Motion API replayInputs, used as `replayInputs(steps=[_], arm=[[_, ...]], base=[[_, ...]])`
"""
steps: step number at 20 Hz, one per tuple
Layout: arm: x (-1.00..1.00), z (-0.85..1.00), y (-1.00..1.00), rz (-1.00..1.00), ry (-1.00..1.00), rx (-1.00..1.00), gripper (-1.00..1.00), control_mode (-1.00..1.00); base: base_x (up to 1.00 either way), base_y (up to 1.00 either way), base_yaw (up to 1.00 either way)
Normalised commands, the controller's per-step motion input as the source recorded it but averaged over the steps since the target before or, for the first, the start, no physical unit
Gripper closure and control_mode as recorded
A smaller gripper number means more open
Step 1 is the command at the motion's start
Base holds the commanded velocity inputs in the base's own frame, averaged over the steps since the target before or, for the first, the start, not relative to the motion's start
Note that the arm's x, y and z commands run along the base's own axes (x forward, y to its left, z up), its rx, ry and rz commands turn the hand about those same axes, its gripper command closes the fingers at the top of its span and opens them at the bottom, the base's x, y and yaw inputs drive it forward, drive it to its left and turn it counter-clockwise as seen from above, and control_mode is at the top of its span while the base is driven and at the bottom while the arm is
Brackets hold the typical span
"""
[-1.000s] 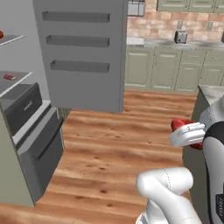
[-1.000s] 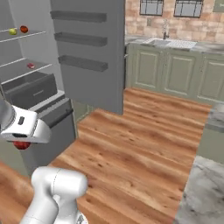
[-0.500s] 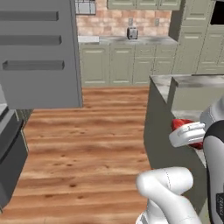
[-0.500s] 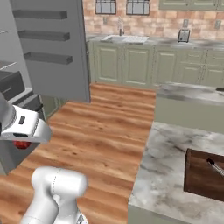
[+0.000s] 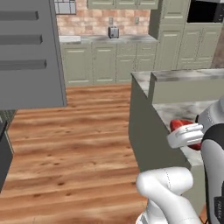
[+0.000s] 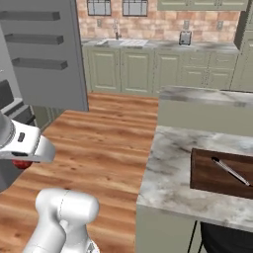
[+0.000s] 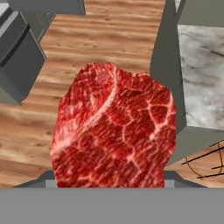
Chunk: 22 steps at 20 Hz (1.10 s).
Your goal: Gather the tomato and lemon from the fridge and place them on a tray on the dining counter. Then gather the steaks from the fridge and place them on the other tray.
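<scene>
We carry a steak (image 7: 114, 129) in the gripper (image 5: 186, 133), its jaws closed on the slab; the hand view shows the marbled red meat hanging in front of the camera, over the wood floor (image 5: 74, 144) beside the corner of the counter (image 6: 173, 168). In the left base view a red edge of the steak peeks out behind the white hand, just above the counter's near end. A dark wooden tray (image 6: 222, 173) lies on the marbled top to the right, with a thin utensil resting in it (we can't tell what it is). The fridge (image 5: 26, 52) door stands off to the left, well apart from us.

We judge this to be the carry to the tray. To do it well, we should keep the grip steady and the slab level while the base closes in, lift high enough to clear the counter's edge and raised back ledge, then bring the steak over a bare part of the tray, away from the utensil, lower until it touches the wood, and only then release.
</scene>
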Motion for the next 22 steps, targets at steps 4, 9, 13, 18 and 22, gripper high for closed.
replayInputs(steps=[4, 9, 13, 18, 22], arm=[[0.00, 0.00, 0.00, 0.00, 0.00, 0.00, 1.00, 1.00], [0.00, 0.00, 0.00, 0.00, 0.00, 0.00, 1.00, 1.00], [0.00, 0.00, 0.00, 0.00, 0.00, 0.00, 1.00, 1.00], [0.00, 0.00, 0.00, 0.00, 0.00, 0.00, 1.00, 1.00], [0.00, 0.00, 0.00, 0.00, 0.00, 0.00, 1.00, 1.00]], base=[[-0.19, -1.00, -0.18], [-0.72, -0.27, -0.11], [-0.81, 0.17, -0.09], [-0.82, -0.34, -0.11], [-0.26, -1.00, -0.12]])
